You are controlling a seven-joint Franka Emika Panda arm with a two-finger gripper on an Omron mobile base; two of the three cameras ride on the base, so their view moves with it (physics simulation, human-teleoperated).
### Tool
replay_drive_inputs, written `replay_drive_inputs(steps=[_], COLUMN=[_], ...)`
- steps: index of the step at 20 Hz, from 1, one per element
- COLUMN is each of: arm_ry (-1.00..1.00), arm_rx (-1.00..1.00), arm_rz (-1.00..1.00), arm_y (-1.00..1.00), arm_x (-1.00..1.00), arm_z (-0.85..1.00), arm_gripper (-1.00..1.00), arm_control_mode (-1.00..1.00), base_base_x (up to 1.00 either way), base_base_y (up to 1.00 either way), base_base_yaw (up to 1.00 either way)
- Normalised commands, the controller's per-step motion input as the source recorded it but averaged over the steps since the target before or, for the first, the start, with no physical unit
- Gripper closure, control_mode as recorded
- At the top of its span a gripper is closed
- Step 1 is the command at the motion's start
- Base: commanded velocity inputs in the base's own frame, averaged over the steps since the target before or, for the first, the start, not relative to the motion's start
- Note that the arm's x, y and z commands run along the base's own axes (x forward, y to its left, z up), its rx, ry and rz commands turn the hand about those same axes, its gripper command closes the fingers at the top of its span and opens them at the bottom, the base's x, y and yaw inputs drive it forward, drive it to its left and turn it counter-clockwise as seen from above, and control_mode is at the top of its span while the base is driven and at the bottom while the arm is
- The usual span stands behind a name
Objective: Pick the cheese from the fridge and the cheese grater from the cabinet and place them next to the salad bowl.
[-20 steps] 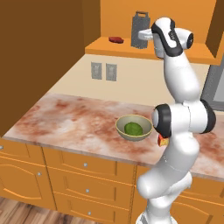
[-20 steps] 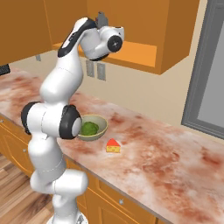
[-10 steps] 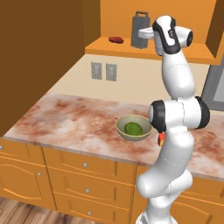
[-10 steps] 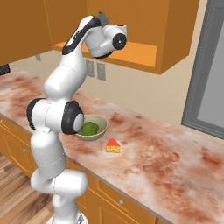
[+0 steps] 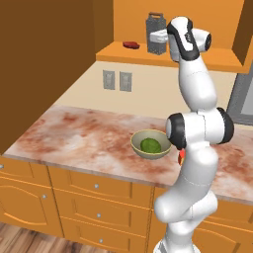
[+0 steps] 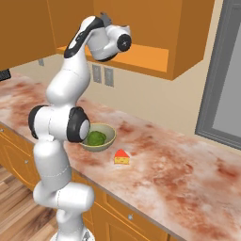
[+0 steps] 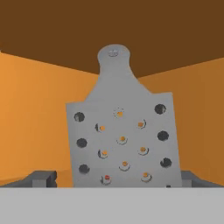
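Note:
The cheese grater [image 7: 122, 135], a grey perforated box with a loop handle, stands upright on the cabinet shelf [image 5: 217, 60]. My gripper [image 7: 118, 179] is open at the grater's lower part, one fingertip [image 7: 43, 178] on each side with a gap to the metal only on the left. From the left base view the gripper [image 5: 159, 35] sits right against the cheese grater [image 5: 154, 27]. The cheese [image 6: 122, 157], a small yellow wedge with a red rind, lies on the counter just right of the salad bowl [image 6: 97, 137]. The salad bowl [image 5: 150, 144] holds a green lump.
A flat red item [image 5: 131, 45] lies on the shelf left of the grater. A grey-framed window is in the wall above the counter at the right. Wall sockets [image 5: 117, 80] sit below the cabinet. The marble counter [image 5: 84, 136] has drawer fronts under it.
The arm has leaned a little closer to the shelf, its elbow shifting slightly left. The jaws have stayed open and the grater has shifted slightly left.

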Motion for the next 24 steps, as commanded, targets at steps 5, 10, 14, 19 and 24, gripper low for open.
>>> replay_drive_inputs(steps=[5, 10, 14, 19, 24], arm_ry=[0.0, 0.0, 0.0, 0.0, 0.0], arm_rx=[0.0, 0.01, 0.03, 0.01, 0.01], arm_rz=[0.0, 0.0, -0.02, -0.16, -0.19], arm_y=[0.0, 0.0, -0.11, -0.32, -0.17], arm_x=[0.22, 0.21, -0.25, -0.97, -1.0], arm_z=[0.0, 0.0, 0.29, 0.19, 0.25], arm_gripper=[1.0, 1.0, 1.0, 1.0, 1.0], arm_control_mode=[-1.0, -1.0, -1.0, -1.0, -1.0], base_base_x=[0.0, 0.0, 0.0, 0.0, 0.0], base_base_y=[0.0, 0.0, 0.0, 0.0, 0.0], base_base_yaw=[0.0, 0.0, 0.0, 0.0, 0.0])
